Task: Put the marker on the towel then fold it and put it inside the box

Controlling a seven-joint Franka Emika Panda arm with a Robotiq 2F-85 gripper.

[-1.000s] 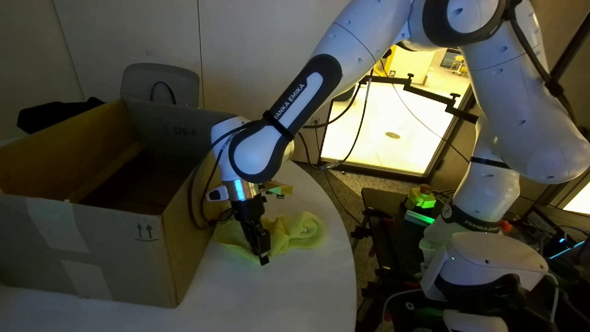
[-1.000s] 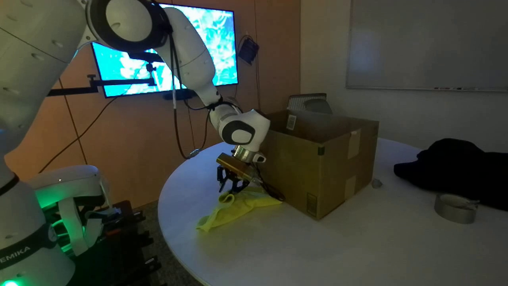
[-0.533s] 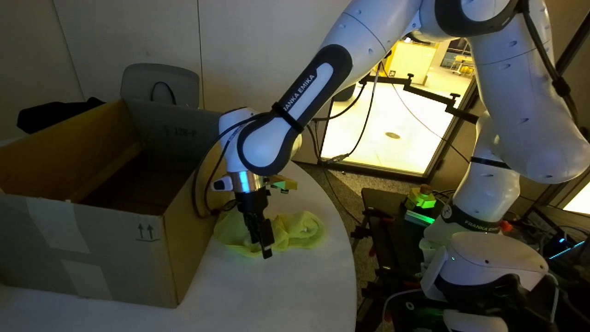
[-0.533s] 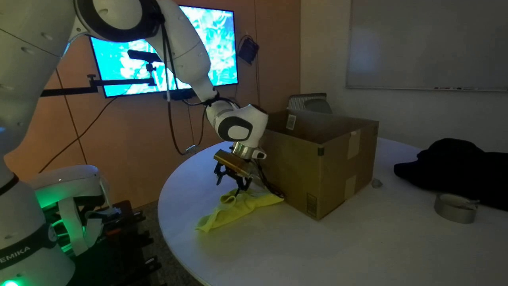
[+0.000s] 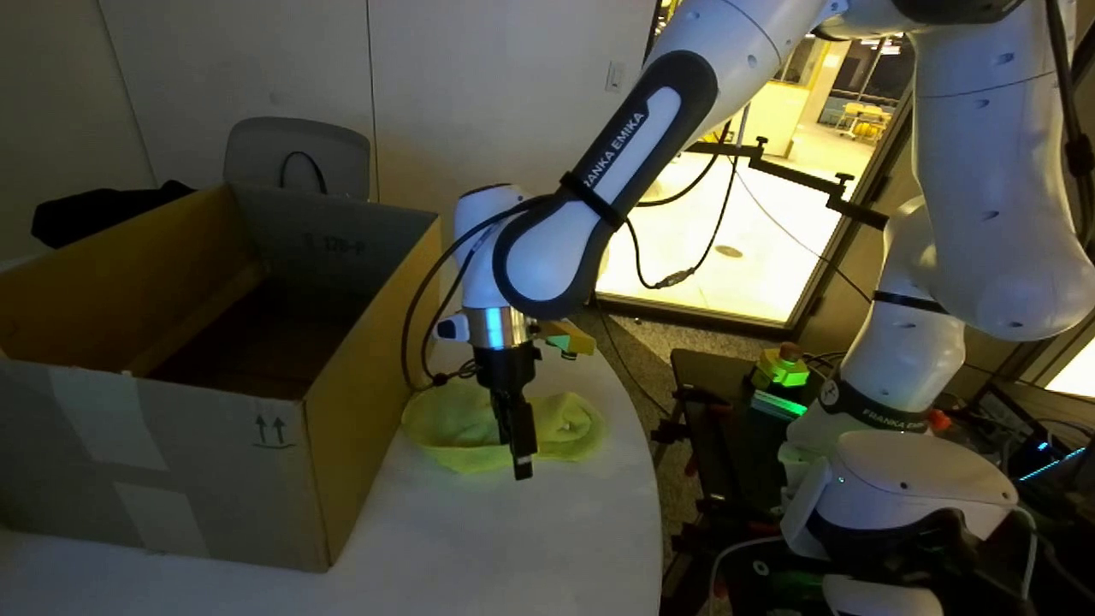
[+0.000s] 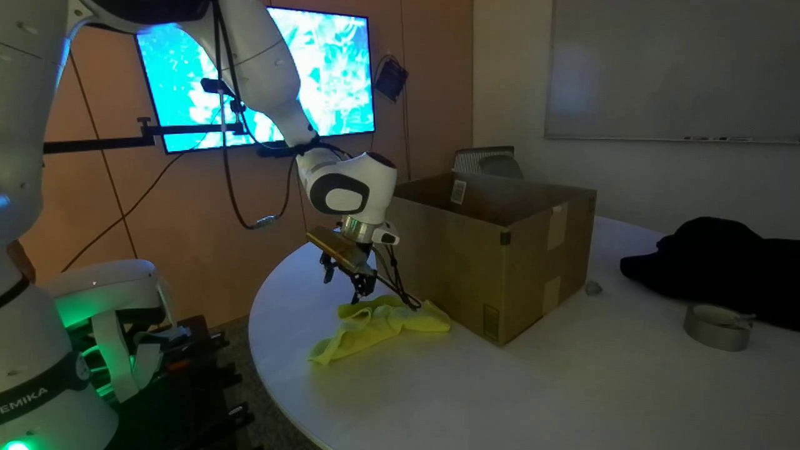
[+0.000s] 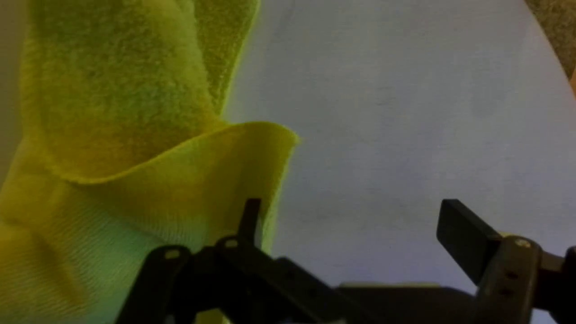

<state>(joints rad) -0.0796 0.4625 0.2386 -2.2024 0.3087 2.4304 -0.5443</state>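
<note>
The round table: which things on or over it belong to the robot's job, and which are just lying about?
Part of the job:
yellow-green towel, bunched and folded over
cardboard box, open on top
gripper, open, holding nothing
marker, can't be made out in any view

Just lying about:
grey tape roll
black heap, perhaps clothing
small grey lump, unclear what

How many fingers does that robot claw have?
2 on the open gripper. In the wrist view, one finger shows at left in front of the yellow towel, the other finger at right in front of the white table. No more show.
</note>
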